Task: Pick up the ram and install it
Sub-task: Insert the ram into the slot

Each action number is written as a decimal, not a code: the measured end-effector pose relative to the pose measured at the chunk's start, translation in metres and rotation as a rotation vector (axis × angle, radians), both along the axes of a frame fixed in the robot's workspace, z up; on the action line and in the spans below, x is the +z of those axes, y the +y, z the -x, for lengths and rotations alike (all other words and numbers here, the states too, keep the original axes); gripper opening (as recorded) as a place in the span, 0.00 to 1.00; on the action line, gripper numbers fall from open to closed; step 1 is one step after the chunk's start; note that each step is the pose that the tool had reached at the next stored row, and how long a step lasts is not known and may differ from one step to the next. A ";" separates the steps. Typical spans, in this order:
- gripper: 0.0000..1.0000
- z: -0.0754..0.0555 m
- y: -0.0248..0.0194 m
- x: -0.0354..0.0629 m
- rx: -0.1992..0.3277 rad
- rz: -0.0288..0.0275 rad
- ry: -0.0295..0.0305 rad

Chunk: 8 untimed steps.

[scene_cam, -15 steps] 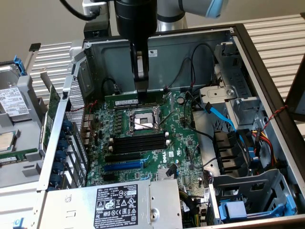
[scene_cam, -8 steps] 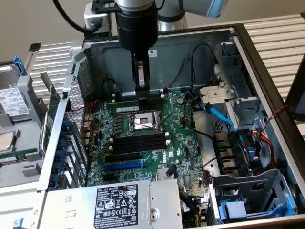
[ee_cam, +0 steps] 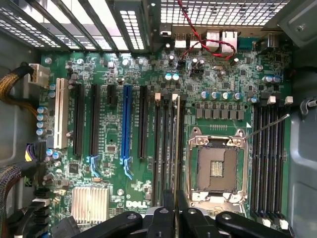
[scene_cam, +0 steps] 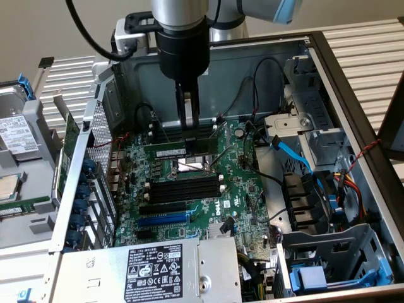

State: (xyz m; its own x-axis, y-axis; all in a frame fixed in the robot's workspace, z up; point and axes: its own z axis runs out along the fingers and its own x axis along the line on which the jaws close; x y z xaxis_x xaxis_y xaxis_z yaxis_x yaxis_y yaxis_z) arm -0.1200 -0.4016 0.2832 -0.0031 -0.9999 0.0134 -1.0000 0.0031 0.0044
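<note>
My gripper [scene_cam: 189, 142] has clear room above the motherboard [scene_cam: 243, 189]; cables [scene_cam: 288, 150] and drive cage [scene_cam: 302, 124] crowd the exterior view's right.

A pale ribbed metal desk [scene_cam: 363, 44] carries an open grey steel computer case [scene_cam: 265, 53], lying on its side beneath and around the jaws. A grey metal drive tray [scene_cam: 28, 117] rests beside it, well apart from the jaws.
</note>
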 end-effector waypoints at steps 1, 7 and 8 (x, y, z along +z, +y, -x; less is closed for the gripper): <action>0.13 0.000 -0.0013 -0.0013 -0.001 0.0000 -0.0016; 0.13 0.000 -0.0024 -0.0091 -0.017 0.0023 -0.0094; 0.13 0.000 -0.0024 -0.0096 -0.017 0.0036 -0.0111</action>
